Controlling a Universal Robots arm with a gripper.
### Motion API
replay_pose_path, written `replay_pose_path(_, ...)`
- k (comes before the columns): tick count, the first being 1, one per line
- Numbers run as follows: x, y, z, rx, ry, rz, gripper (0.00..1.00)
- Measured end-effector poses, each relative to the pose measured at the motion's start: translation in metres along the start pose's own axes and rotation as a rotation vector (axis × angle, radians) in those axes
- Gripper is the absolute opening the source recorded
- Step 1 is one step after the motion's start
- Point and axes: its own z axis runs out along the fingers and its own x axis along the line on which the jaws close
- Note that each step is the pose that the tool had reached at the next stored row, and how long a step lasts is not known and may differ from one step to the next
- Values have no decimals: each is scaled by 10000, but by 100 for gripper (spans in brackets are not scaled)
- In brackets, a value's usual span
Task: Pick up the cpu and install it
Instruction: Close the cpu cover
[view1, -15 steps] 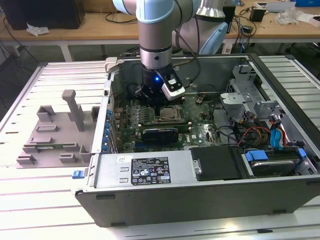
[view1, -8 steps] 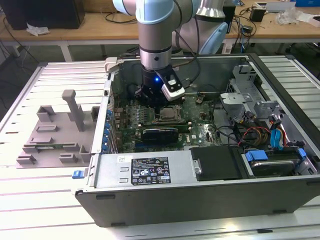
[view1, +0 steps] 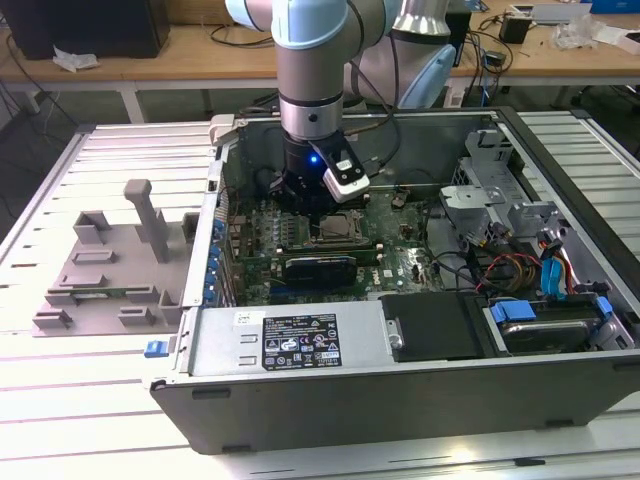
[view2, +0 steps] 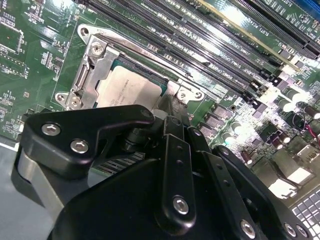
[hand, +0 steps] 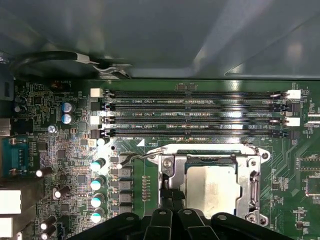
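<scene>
The cpu (hand: 215, 187), a flat silver square, lies inside the metal-framed socket (hand: 254, 167) on the green motherboard (hand: 75, 150). In the second wrist view the cpu (view2: 127, 87) is partly hidden behind my gripper's black linkage (view2: 160, 150), which hangs close over the socket frame (view2: 92, 50). In the exterior view my gripper (view1: 310, 195) is lowered into the open computer case, just beside the cpu (view1: 337, 225) on the exterior view's left. Black gripper links (hand: 172, 220) cover the near edge of the socket.
Several memory slots (hand: 190, 112) run beside the socket. A power supply (view1: 290, 340) lines the case's front, a drive cage (view1: 490, 190) and coloured cables (view1: 525, 275) crowd the exterior view's right. A grey plastic fixture (view1: 110, 265) stands on the table beside the case.
</scene>
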Motion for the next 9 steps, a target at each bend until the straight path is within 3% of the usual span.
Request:
replay_pose_path(7, 0, 0, 2, -2, -1, 0, 11)
replay_pose_path(9, 0, -1, -38, -1, 0, 1, 11)
